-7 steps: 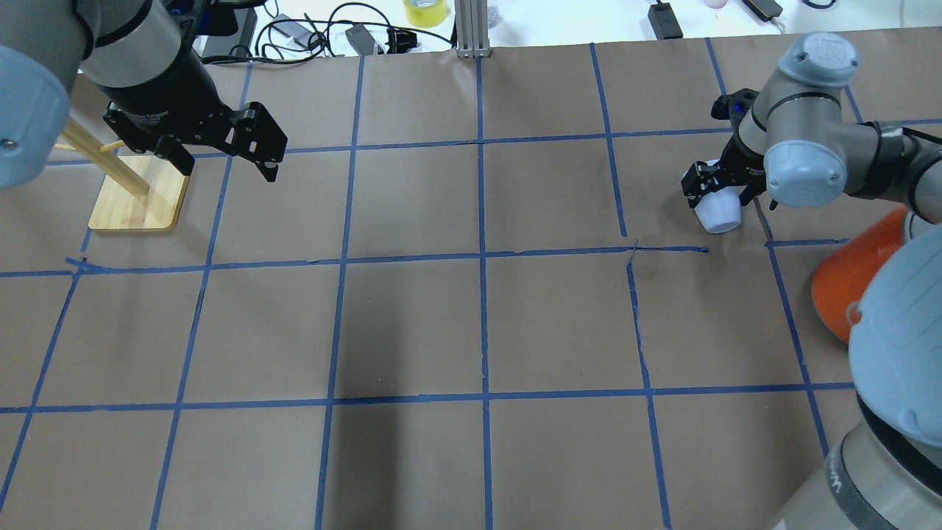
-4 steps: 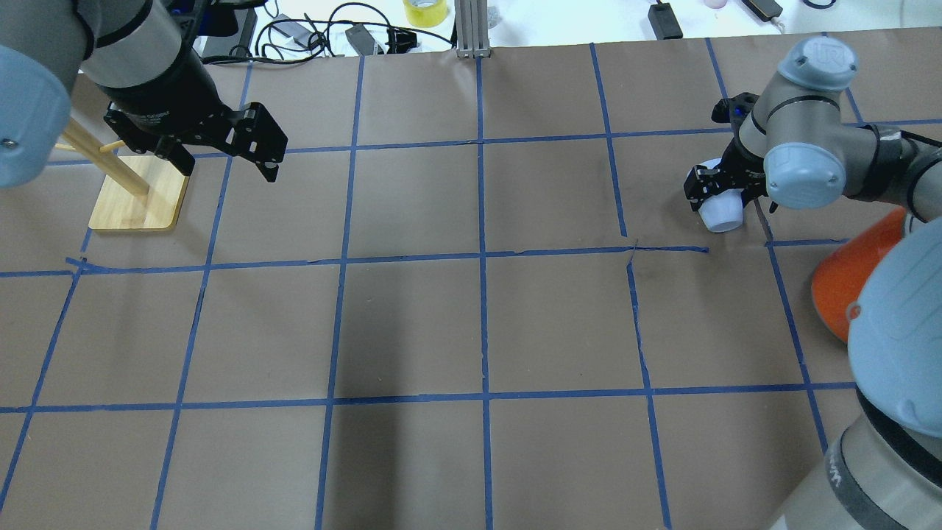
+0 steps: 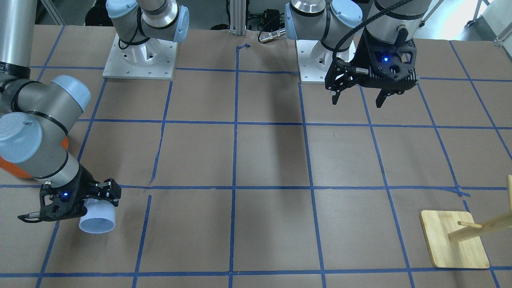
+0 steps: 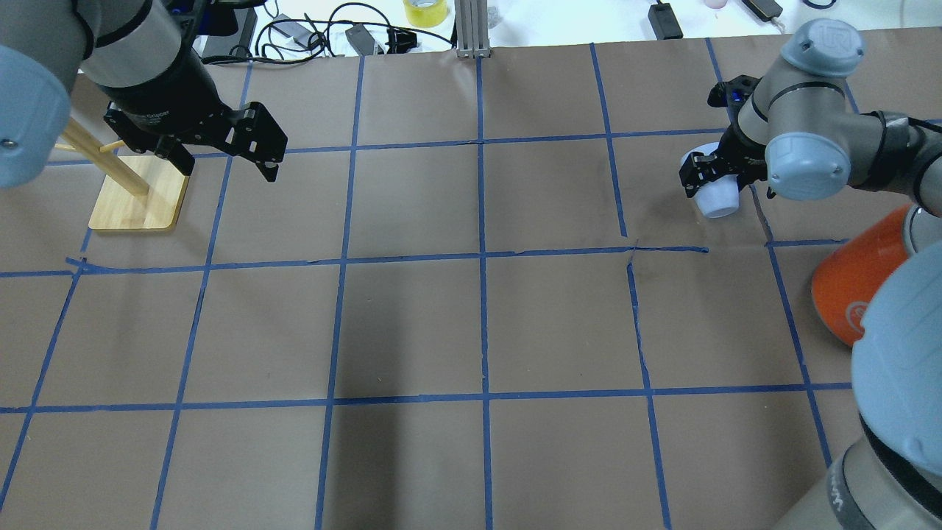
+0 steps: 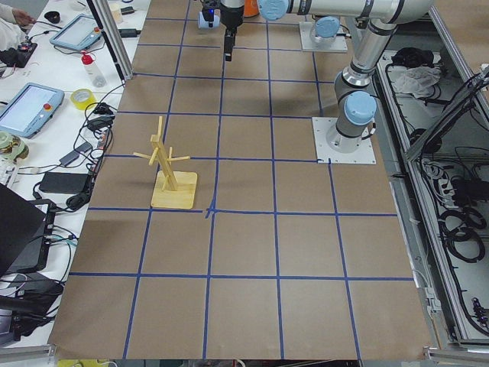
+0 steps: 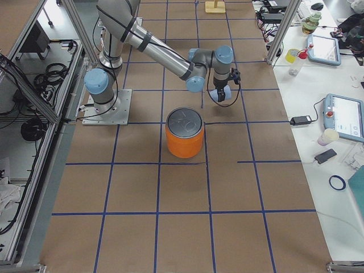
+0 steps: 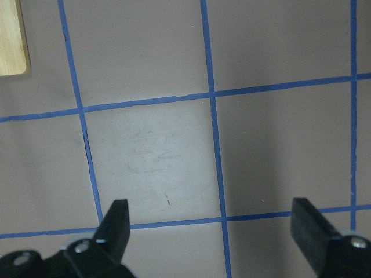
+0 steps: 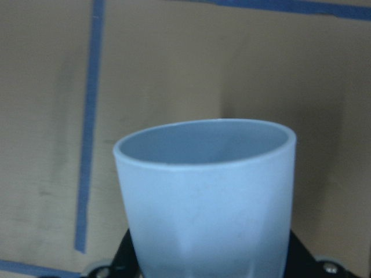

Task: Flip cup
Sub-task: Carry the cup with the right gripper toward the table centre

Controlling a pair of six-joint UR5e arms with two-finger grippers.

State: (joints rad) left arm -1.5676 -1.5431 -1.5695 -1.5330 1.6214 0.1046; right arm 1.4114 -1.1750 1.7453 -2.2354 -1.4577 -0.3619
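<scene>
Right gripper (image 4: 712, 184) shifted slightly toward far edge since a second ago, cup (image 4: 716, 203) tipped further with it. Fingers clamped on cup's sides; cup tilted, mouth toward far edge, near table's (image 4: 478, 331) far right corner. Orange can (image 4: 846, 283) at right edge. Left gripper (image 4: 227, 165) fingers spread, nothing held, high above table; wooden stand (image 4: 140, 206) near far left corner

The pale blue plastic cup (image 8: 206, 197) is cropped at its base. The right arm (image 4: 898, 316) half hides the orange can (image 4: 843, 283).
</scene>
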